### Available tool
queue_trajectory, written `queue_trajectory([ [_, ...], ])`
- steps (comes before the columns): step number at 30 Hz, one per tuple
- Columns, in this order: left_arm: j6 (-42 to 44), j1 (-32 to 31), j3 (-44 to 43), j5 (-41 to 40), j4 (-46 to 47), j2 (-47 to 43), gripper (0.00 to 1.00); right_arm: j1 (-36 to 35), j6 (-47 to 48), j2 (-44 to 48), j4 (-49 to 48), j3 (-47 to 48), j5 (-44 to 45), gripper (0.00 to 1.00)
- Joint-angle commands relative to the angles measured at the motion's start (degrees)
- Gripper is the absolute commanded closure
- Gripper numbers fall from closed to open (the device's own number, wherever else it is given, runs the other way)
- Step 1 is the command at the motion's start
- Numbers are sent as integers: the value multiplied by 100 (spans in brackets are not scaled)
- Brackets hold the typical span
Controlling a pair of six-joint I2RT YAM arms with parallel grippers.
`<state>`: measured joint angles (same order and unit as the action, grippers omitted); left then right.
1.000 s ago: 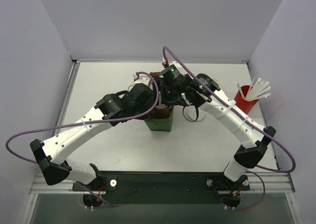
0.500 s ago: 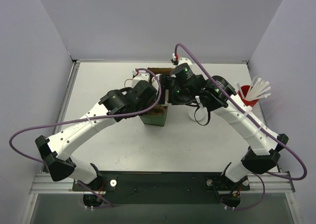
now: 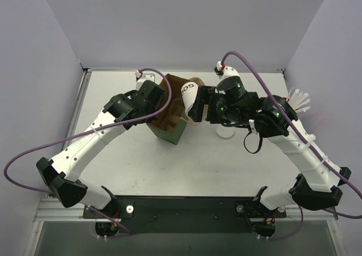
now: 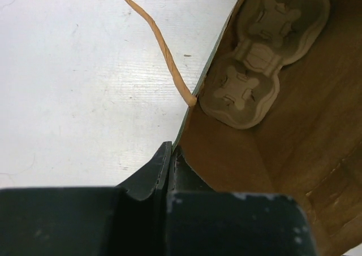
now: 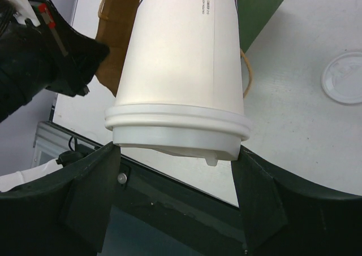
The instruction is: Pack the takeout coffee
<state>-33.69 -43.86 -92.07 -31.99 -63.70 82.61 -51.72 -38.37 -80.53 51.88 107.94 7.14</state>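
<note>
Right gripper (image 5: 175, 154) clamps takeout cup (image 5: 181, 58) at lid (lettering "GO" partly legible); left gripper (image 4: 168, 157) pinches bag (image 4: 294, 131) rim.

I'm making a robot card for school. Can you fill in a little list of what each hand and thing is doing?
left gripper: shut on the rim of the bag
right gripper: holding the cup by its lidded end
cup: white, lid on, tipped sideways by the bag's mouth
bag: tilted, open, carrier inside
spare lid: flat on the table
</note>
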Motion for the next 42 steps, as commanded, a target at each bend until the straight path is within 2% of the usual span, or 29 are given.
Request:
queue_trajectory([
  [1, 170, 228, -329, 52, 25, -263, 100, 39, -258, 581, 15, -352, -2, 41],
  [12, 311, 588, -496, 158, -46, -412, 100, 250, -821, 1434, 727, -1494, -467, 41],
  [17, 346, 694, -584, 245, -55, -500, 100, 470, -935, 1523, 789, -2249, -1248, 41],
  [22, 346, 747, -601, 351, -72, -649, 100, 716, -717, 1172, 841, -2550, -1864, 41],
  [31, 337, 756, -654, 807, -64, -966, 100, 1050, 13, -32, 1817, -2295, -2963, 41],
  [42, 223, 931, -488, 1519, 68, -1255, 100, 1191, 690, -1315, 2591, -1970, -2955, 41],
])
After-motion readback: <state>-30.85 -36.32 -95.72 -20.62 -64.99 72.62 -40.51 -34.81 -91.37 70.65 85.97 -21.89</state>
